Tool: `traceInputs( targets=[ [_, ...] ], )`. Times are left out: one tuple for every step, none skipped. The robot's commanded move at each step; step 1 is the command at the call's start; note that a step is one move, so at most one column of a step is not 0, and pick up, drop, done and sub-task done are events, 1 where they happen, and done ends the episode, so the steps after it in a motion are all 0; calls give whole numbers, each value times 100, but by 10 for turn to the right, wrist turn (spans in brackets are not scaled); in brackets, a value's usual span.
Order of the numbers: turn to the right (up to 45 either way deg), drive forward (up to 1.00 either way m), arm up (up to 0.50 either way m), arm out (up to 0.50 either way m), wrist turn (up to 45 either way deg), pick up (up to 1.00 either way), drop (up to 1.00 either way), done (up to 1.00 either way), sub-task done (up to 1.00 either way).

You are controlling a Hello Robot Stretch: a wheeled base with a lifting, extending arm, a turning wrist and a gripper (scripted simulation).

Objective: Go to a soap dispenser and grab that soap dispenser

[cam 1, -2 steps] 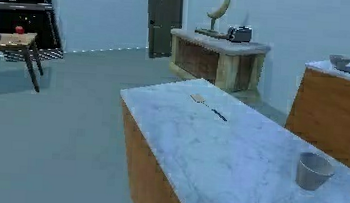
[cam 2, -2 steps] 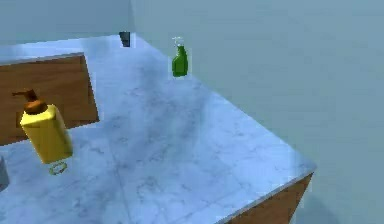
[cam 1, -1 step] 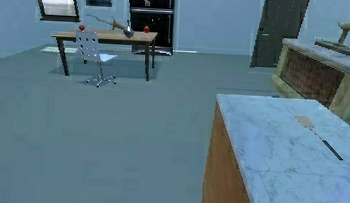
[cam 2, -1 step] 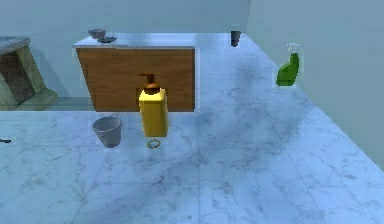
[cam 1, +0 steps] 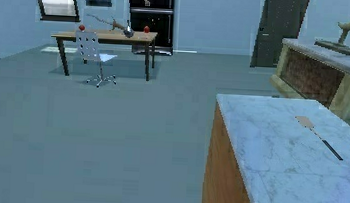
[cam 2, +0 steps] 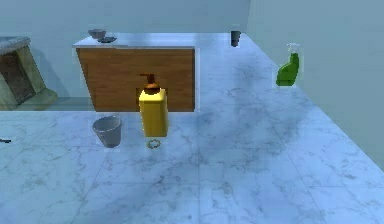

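Approach apparently done: yellow soap dispenser (cam 2: 152, 110) upright on marble counter (cam 2: 250, 160), near grey cup (cam 2: 107, 131), green spray bottle (cam 2: 289, 69) well apart. Grab probably left to do; cannot tell state of gripper.

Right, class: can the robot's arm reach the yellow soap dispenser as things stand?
Probably yes. The soap dispenser stands on the marble counter on the arm's side, with mostly bare counter before it. The grey cup sits apart to its left; a small gold ring in front might get nudged.
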Motion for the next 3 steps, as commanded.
traceInputs(
  targets=[
    [0,0,38,0,0,0,0,0,0],
    [0,0,0,34,0,0,0,0,0],
    [0,0,0,0,450,0,0,0,0]
  ],
)
